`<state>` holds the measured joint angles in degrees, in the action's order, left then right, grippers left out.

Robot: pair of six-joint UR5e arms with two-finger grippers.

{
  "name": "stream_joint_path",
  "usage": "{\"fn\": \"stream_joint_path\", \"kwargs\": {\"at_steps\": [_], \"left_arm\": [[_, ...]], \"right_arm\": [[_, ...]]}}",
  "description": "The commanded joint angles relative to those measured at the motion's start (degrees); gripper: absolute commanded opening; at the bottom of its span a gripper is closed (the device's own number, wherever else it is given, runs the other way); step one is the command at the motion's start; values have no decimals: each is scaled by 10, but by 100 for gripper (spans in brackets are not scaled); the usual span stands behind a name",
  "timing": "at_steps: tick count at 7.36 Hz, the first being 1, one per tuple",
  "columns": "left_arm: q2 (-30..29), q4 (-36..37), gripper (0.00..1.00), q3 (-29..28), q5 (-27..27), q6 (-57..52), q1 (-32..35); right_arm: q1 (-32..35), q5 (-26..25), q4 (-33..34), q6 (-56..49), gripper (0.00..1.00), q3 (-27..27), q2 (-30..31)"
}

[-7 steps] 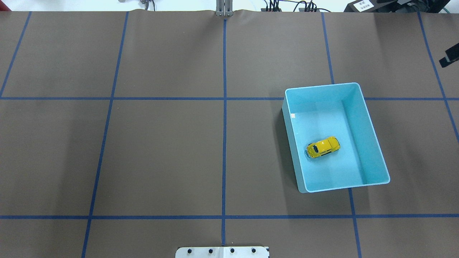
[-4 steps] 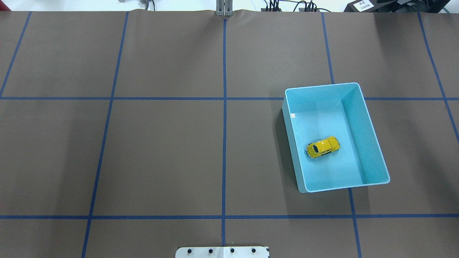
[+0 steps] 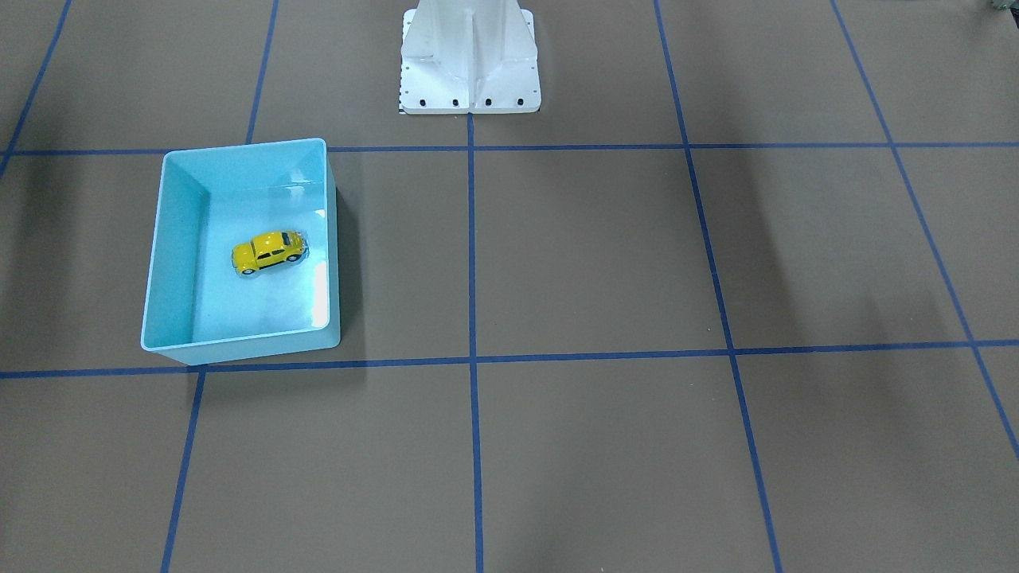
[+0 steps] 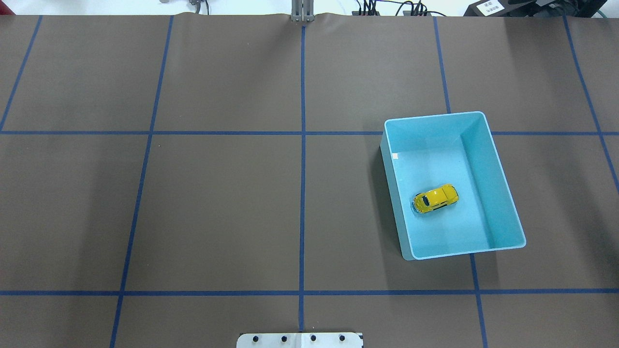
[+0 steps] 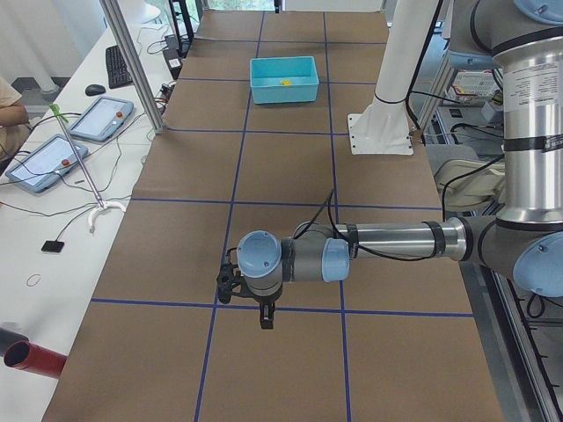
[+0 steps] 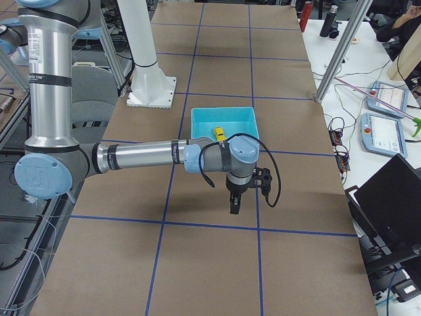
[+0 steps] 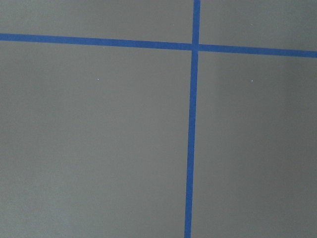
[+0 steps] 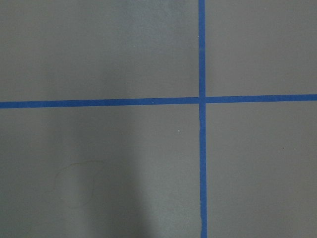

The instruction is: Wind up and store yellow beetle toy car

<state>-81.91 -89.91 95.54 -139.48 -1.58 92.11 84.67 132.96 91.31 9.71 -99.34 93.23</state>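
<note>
Nearest me in the overhead view is the white metal base plate (image 4: 300,340), flat, with 4 dark bolt heads. Beyond it the bench (image 4: 217,203) wears a matte brown sheet squared off by blue tape lines (image 4: 302,193). Further out, on the robot's right half, stands the light blue bin (image 4: 491,183): smooth plastic, rectangular, with rounded corners and a floor shiny enough to reflect. The yellow beetle toy car (image 4: 435,198) sits on its wheels on that floor, about mid-bin and clear of all 4 walls, glossy and rounded with dark windows. The left claw (image 5: 266,321) and right claw (image 6: 233,207) each hang pointing down over bare sheet, well apart from the bin. They show only in the side views, so I cannot tell whether either is released or clenched. Against 1 second ago, the dark piece at the overhead view's right edge has gone; the car and bin have not shifted.
</note>
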Motion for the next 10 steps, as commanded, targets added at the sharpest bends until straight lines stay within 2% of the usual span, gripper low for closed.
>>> {"fn": "stream_joint_path", "kwargs": {"at_steps": [1,10], "left_arm": [[0,0,100,0,-1,0,0],[0,1,100,0,-2,1,0]], "right_arm": [[1,-1,-15,0,100,4,6],[1,-6,-17,1,100,4,-2]]}}
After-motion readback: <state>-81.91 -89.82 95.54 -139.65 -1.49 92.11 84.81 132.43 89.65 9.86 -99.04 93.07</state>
